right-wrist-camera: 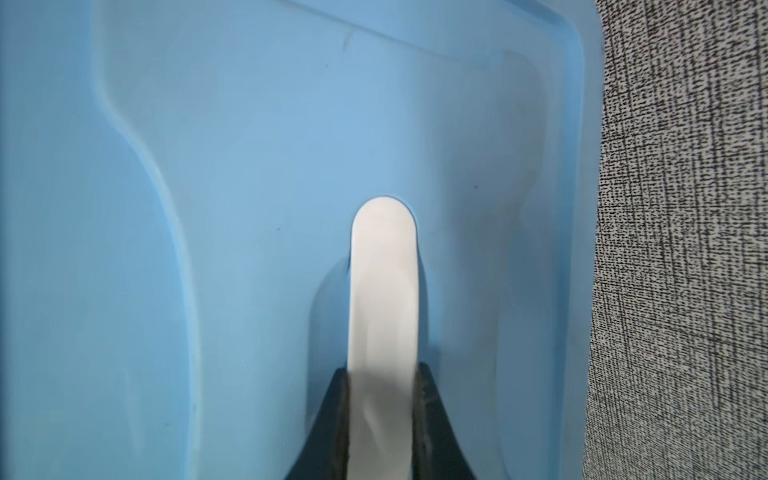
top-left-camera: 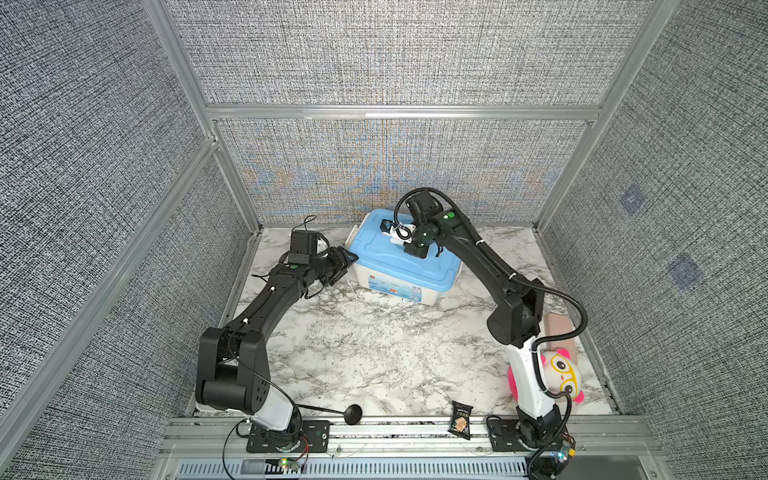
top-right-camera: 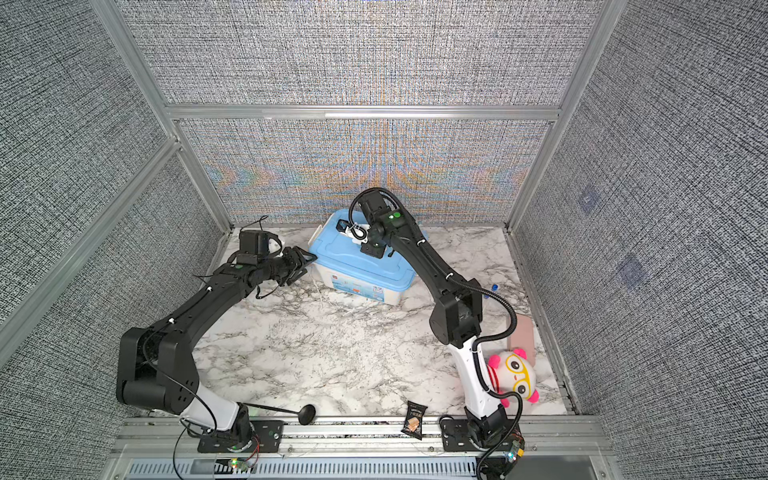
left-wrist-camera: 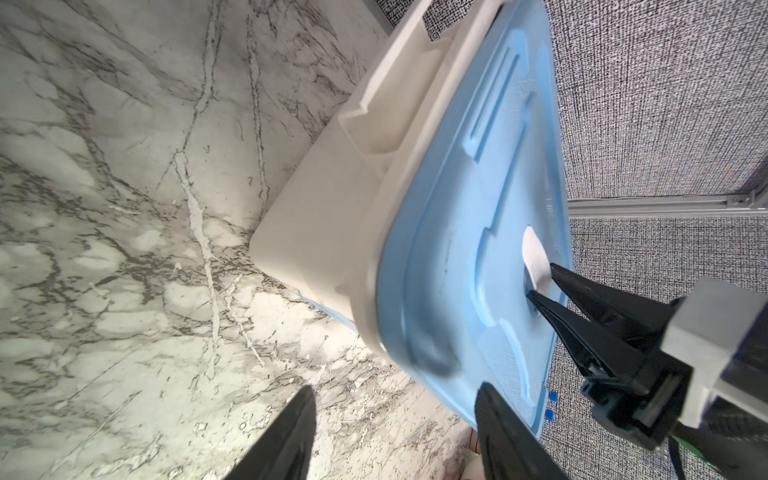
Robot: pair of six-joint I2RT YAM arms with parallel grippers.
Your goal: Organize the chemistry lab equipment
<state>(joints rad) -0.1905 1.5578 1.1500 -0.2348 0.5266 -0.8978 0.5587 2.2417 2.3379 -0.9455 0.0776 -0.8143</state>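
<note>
Marble tabletop (top-left-camera: 374, 353), white storage box (top-left-camera: 399, 291) with a blue lid (top-left-camera: 374, 257) at 12 o'clock. Left jaws gape empty at the box's 9 o'clock end. Right jaws pinch the flat white handle of the lid.

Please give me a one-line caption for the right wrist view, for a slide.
Wrist close-up: the right gripper closed on the white handle of the blue lid.
</note>
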